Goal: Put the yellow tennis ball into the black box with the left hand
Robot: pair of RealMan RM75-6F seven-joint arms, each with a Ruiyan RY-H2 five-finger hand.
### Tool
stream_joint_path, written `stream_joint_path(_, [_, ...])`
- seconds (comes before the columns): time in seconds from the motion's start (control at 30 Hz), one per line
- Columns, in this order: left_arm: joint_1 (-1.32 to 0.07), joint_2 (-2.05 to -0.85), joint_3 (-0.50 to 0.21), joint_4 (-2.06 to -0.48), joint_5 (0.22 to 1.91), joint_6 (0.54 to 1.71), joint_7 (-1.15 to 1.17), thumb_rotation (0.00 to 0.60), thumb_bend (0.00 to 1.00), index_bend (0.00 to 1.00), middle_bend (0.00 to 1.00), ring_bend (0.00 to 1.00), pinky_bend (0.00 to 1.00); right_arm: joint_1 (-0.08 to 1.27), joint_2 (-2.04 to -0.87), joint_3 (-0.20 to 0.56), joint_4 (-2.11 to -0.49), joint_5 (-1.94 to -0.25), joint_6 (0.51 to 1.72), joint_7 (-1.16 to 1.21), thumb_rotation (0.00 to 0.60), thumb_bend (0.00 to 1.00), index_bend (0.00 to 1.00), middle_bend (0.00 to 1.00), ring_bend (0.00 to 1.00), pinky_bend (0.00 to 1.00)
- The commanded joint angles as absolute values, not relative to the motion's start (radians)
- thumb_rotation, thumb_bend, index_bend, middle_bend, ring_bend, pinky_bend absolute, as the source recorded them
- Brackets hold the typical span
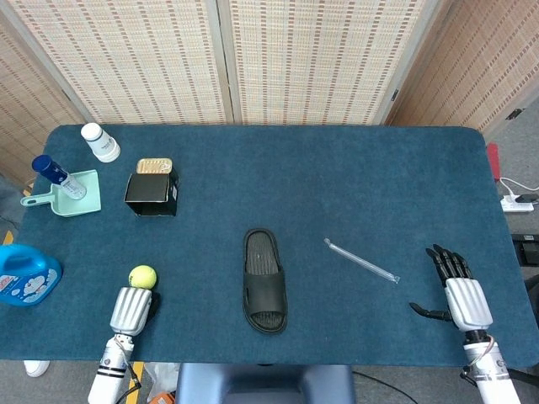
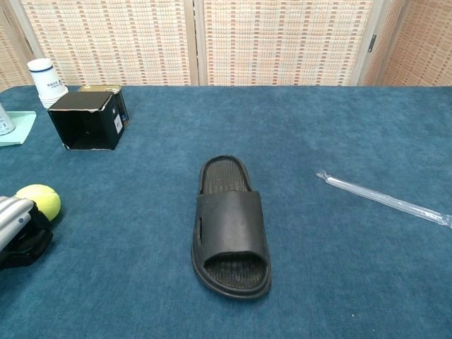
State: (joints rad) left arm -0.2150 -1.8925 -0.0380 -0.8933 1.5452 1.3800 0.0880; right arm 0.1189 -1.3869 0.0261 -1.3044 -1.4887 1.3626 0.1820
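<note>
The yellow tennis ball (image 1: 142, 276) (image 2: 39, 200) lies near the table's front left edge. My left hand (image 1: 131, 310) (image 2: 19, 227) is right behind it on the near side, silver back up, dark fingers (image 2: 32, 239) curled low beside the ball. Whether the fingers grip the ball is hidden. The black box (image 1: 152, 193) (image 2: 87, 120) stands farther back on the left, its open side facing the front. Over at the front right my right hand (image 1: 456, 289) rests with fingers spread and nothing in it.
A black slipper (image 1: 264, 279) (image 2: 229, 226) lies mid-table. A clear plastic straw (image 1: 361, 261) (image 2: 385, 198) lies to its right. A gold tin (image 1: 154, 166), stack of white paper cups, green dustpan (image 1: 74, 194) with a blue bottle, and blue detergent jug (image 1: 26, 274) line the left side.
</note>
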Motion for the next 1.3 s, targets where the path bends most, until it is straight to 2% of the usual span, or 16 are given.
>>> stream_joint_path(0.03, [-0.236,-1.909,-0.055,-0.87,1.529,1.357,0.1,0.6,0.68,1.0,1.0,1.0,1.0,0.12,-1.386,0.026,-1.304,-1.489,1.36,0.185,0.6,0.0,0.0,0.0,0.0,0.0])
stream_joint_path(0.73, [-0.473,-1.998,-0.226,-0.676,1.404,1.181,0.109,0.6,0.68,1.0,1.0,1.0,1.0,0.129,-1.389,0.032,-1.302,-1.472,1.337,0.175,0.6,0.0,0.0,0.0,0.0,0.0])
stream_joint_path(0.9, [-0.538,-2.046,-0.262,-0.574,1.381,1.165,0.08,0.6,0.67,1.0,1.0,1.0,1.0,0.131,-1.39,0.036,-1.302,-1.463,1.33,0.173,0.6,0.0,0.0,0.0,0.0,0.0])
stream_joint_path(0.97, [-0.565,-2.067,-0.273,-0.516,1.378,1.167,0.041,0.6,0.66,1.0,1.0,1.0,0.98,0.131,-1.39,0.038,-1.301,-1.459,1.328,0.173,0.6,0.0,0.0,0.0,0.0,0.0])
stream_joint_path(1.0, [-0.577,-2.07,-0.268,-0.491,1.382,1.153,0.023,0.588,0.61,0.99,0.99,0.96,0.92,0.131,-1.389,0.038,-1.301,-1.458,1.328,0.174,0.6,0.0,0.0,0.0,0.0,0.0])
stream_joint_path(1.03, [-0.592,-2.065,-0.252,-0.466,1.392,1.12,-0.01,0.536,0.55,0.94,0.91,0.86,0.8,0.131,-1.389,0.039,-1.302,-1.458,1.327,0.176,0.6,0.0,0.0,0.0,0.0,0.0])
stream_joint_path(1.07, [-0.602,-2.06,-0.243,-0.452,1.397,1.091,-0.033,0.474,0.51,0.86,0.8,0.72,0.67,0.131,-1.388,0.039,-1.302,-1.457,1.327,0.176,0.6,0.0,0.0,0.0,0.0,0.0])
stream_joint_path(1.1, [-0.613,-2.055,-0.235,-0.438,1.401,1.067,-0.047,0.396,0.47,0.73,0.61,0.51,0.48,0.131,-1.388,0.039,-1.302,-1.457,1.327,0.177,0.6,0.0,0.0,0.0,0.0,0.0])
stream_joint_path(1.17, [-0.634,-2.045,-0.223,-0.417,1.406,1.024,-0.065,0.33,0.45,0.51,0.33,0.2,0.2,0.132,-1.388,0.037,-1.303,-1.458,1.324,0.178,0.6,0.0,0.0,0.0,0.0,0.0])
stream_joint_path(1.2, [-0.642,-2.043,-0.224,-0.413,1.403,1.014,-0.072,0.306,0.44,0.36,0.16,0.06,0.07,0.133,-1.388,0.037,-1.303,-1.458,1.323,0.177,0.6,0.0,0.0,0.0,0.0,0.0])
stream_joint_path(1.27, [-0.657,-2.039,-0.233,-0.412,1.393,1.005,-0.085,0.287,0.43,0.21,0.02,0.0,0.0,0.134,-1.389,0.038,-1.304,-1.457,1.32,0.171,0.6,0.0,0.0,0.0,0.0,0.0])
stream_joint_path(1.3, [-0.662,-2.038,-0.236,-0.411,1.389,1.009,-0.089,0.285,0.43,0.14,0.0,0.0,0.0,0.135,-1.39,0.037,-1.304,-1.456,1.318,0.168,0.6,0.0,0.0,0.0,0.0,0.0])
